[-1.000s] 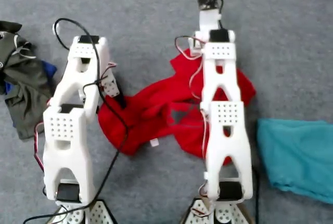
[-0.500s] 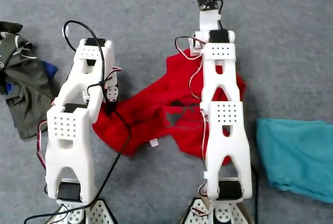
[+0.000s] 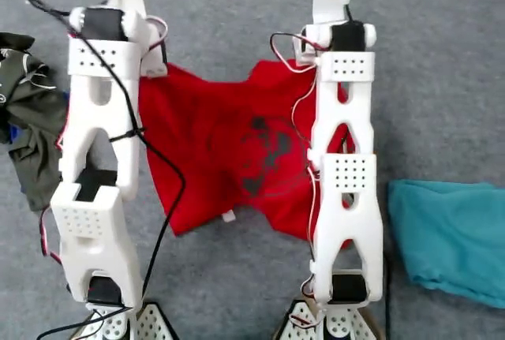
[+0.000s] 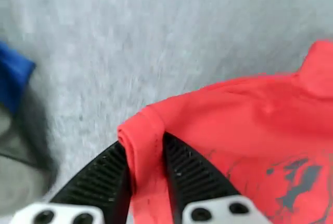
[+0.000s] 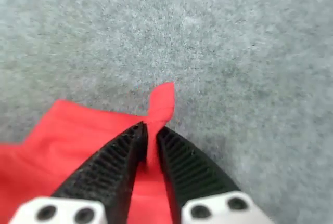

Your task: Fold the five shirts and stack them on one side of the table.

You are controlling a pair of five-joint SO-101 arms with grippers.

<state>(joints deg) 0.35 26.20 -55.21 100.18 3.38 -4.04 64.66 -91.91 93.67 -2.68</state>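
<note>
A red shirt with a dark print lies spread out in the middle of the grey table, between my two arms. My left gripper is shut on a bunched edge of the red shirt at its far left corner. My right gripper is shut on a thin fold of the red shirt at its far right corner. Both arms stretch toward the far side of the table. A teal shirt lies folded at the right edge. A heap of dark shirts with a bit of blue sits at the left edge.
Bare grey table lies beyond the red shirt and at the far right. The arm bases stand at the near edge. A blue cloth from the heap lies close to my left gripper.
Both arms have stretched away toward the far side, pulling the crumpled red shirt out flat. The left arm moved much farther than the right.
</note>
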